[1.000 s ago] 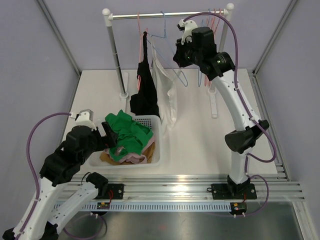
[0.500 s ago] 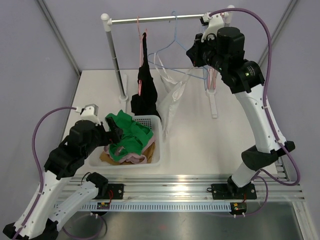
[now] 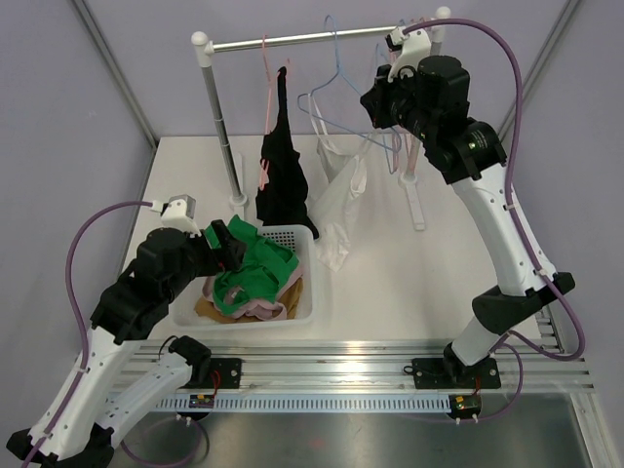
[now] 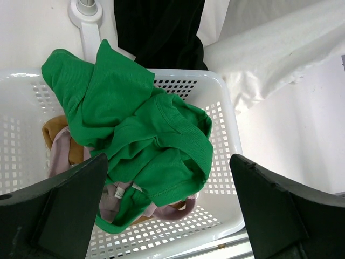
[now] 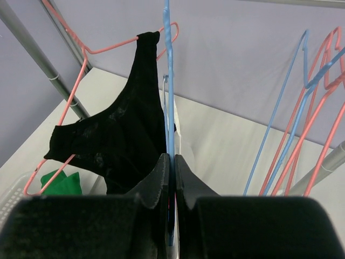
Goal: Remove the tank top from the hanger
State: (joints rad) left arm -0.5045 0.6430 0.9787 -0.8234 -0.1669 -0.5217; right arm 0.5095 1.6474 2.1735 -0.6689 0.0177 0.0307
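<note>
A white tank top [image 3: 341,195] hangs from a blue hanger [image 3: 336,58], tilted beside the rack rod [image 3: 292,41]. My right gripper [image 3: 373,102] is shut on the blue hanger wire [image 5: 171,135], which runs up between its fingers. The hanger's hook sits at rod height; whether it still rests on the rod is unclear. To the left, a black tank top [image 3: 281,175] hangs on a pink hanger [image 5: 81,81]. My left gripper [image 4: 170,199] is open and empty above the basket, with the white tank top [image 4: 269,54] at its upper right.
A white basket [image 3: 307,283] holds a green garment [image 4: 135,135] over pink and tan clothes. Spare pink and blue hangers [image 5: 302,108] hang at the rod's right end. The rack's left post [image 3: 222,127] stands behind the basket.
My right arm has raised the blue hanger and carried it right, and the white top has swung up with it. The left gripper has edged forward over the basket.
</note>
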